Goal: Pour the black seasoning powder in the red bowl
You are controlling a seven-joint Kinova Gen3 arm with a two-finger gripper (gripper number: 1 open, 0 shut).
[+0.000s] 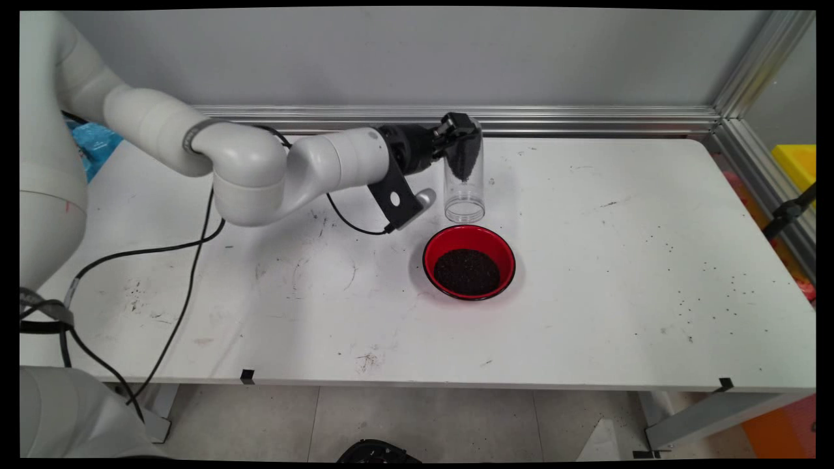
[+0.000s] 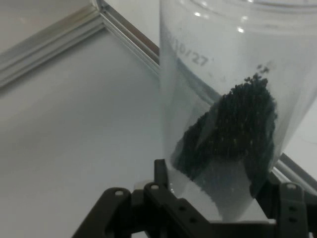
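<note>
A white table [image 1: 586, 312] fills the main view, seen from above its near edge. Nearest the viewer, the tabletop is scuffed and marked, with two small black tape tabs [image 1: 247, 376] on its front edge. Fine dark specks [image 1: 710, 286] are scattered over the right part of the table.

Near the middle of the table stands a red bowl [image 1: 469, 262] with a dark rim. A flat layer of small black grains [image 1: 466, 271] covers its bottom.

Just behind the bowl, and above it, a clear plastic jar [image 1: 464, 170] hangs in the air, tipped so its open mouth points down toward the near side, close to the bowl's far rim. A clump of black grains [image 1: 464, 156] lies inside the jar's upper part (the closed end, where the claw grips).

The black gripper [image 1: 456, 127] is clamped on that upper end of the jar, one finger on each side. The white arm [image 1: 260, 169] reaches in level from the left, with black cables [image 1: 189, 260] drooping from it to the table.

In the hand view, the jar [image 2: 233, 99] rises from between the fingers [image 2: 161, 176], filling the right half, with the dark grains [image 2: 233, 129] heaped against its wall and faint printed digits on the plastic.

Farthest back, an aluminium rail [image 1: 586, 120] runs along the table's rear edge below a grey wall [image 1: 423, 58].
</note>
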